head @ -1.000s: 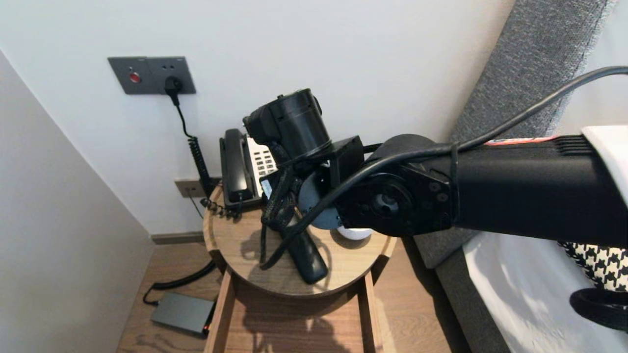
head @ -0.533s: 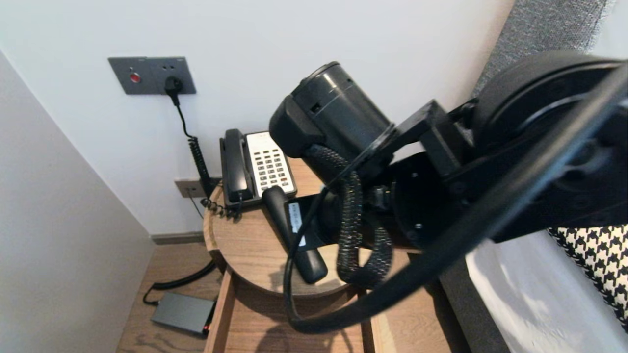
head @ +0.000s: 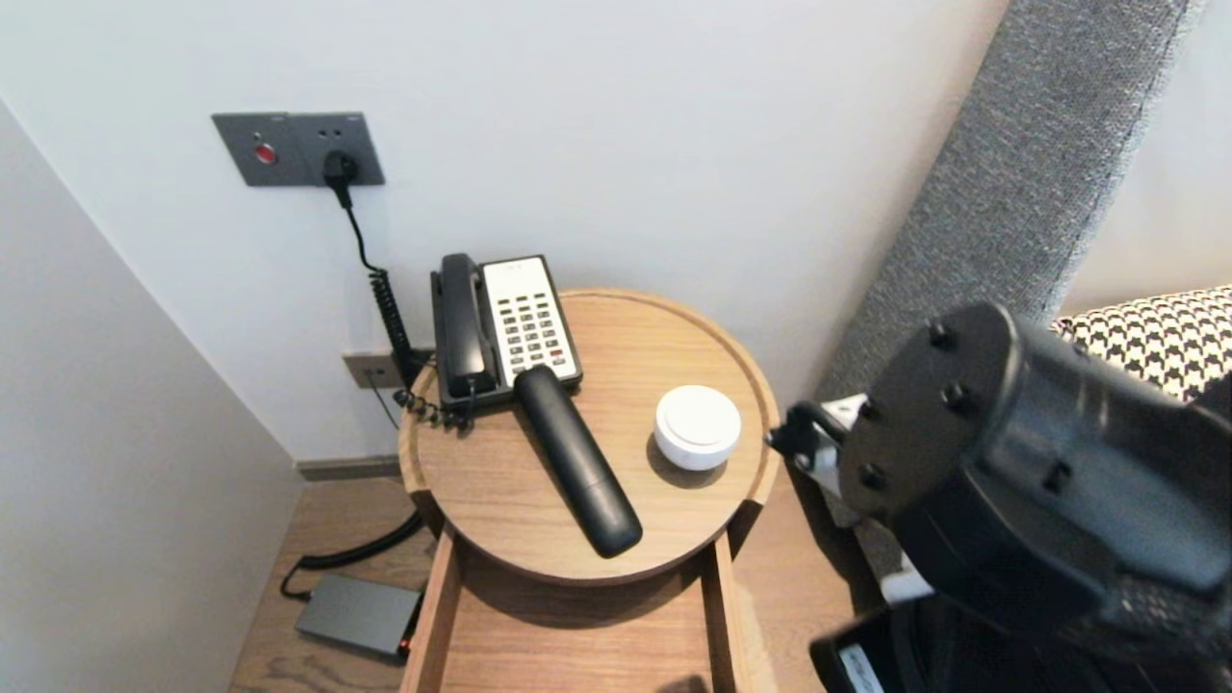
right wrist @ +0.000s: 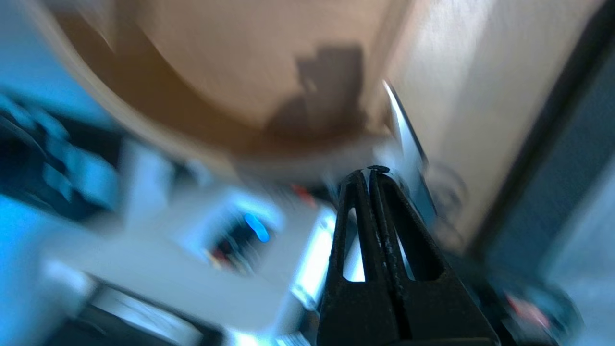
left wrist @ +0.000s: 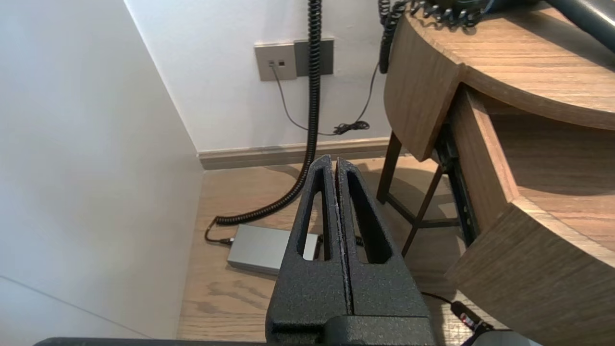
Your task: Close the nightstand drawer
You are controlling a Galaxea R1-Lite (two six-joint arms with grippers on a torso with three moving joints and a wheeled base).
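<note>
Right hand withdrew from remote (fingers together); left hand parked.

You are seeing your left gripper hanging low beside the table, fingers pressing together; a box is lying on the floor beyond it; a cord is running down toward the box; a drawer is standing open.

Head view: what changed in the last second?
The right arm swung off the round table to the lower right, uncovering it. The right gripper is shut on nothing. The remote, phone and white puck lie where they were. The left gripper hangs shut, low beside the table.
</note>
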